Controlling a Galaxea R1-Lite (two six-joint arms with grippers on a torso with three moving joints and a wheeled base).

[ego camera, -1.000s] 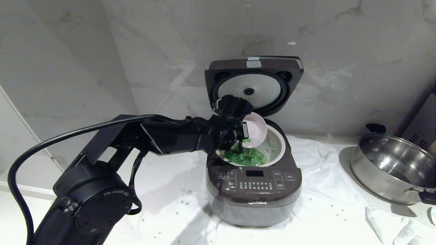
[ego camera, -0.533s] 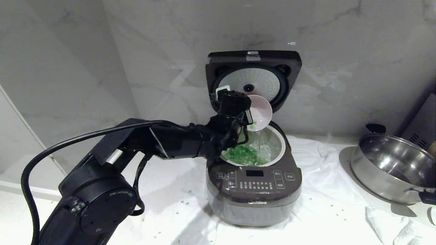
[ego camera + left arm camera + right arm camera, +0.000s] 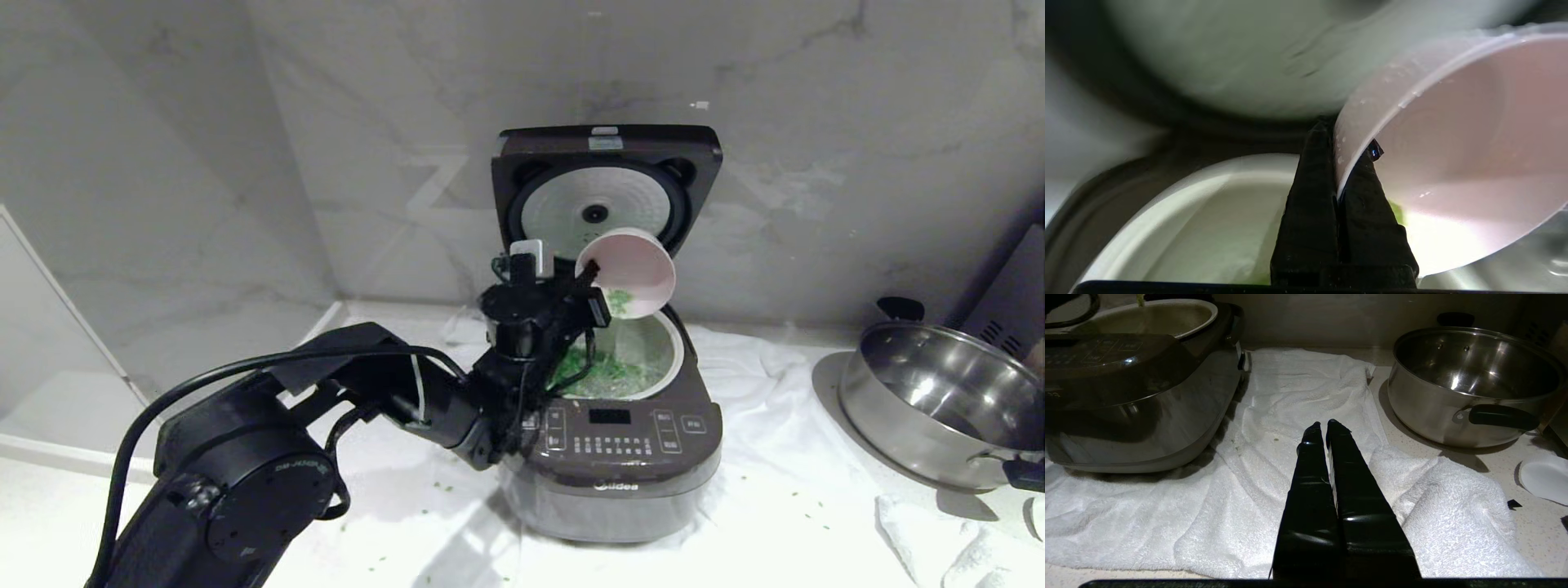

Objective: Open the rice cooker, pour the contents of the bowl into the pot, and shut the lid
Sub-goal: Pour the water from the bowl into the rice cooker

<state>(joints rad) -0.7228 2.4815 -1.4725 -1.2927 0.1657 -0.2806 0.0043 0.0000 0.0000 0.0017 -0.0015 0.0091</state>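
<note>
One bowl [image 3: 630, 269] is what I hold: my left gripper [image 3: 589, 282] is clamped tight on its rim, one finger inside and one outside, as the left wrist view shows with the pale pink wall [image 3: 1453, 134] pinched between the black fingers [image 3: 1310, 212]. The bowl is tipped on its side, its mouth facing down and toward me, with a few green bits [image 3: 620, 300] clinging inside near its lower edge. Directly beneath my gripper lies the pot [image 3: 665, 343], its white rim ringing a heap of the same green bits [image 3: 608, 371]. Behind the gripper the lid [image 3: 606, 192] stands upright, its silvery round plate facing me. The rice cooker [image 3: 612, 457] sits below on a white towel [image 3: 775, 482] spread over the surface [image 3: 65, 523], and stray green flecks [image 3: 445, 488] lie scattered on it, below and to my left. My right gripper [image 3: 1323, 426] hangs well off to the right with fingers pressed together and empty, above the towel, between the cooker and a steel pan [image 3: 1474, 384] with black handles.
</note>
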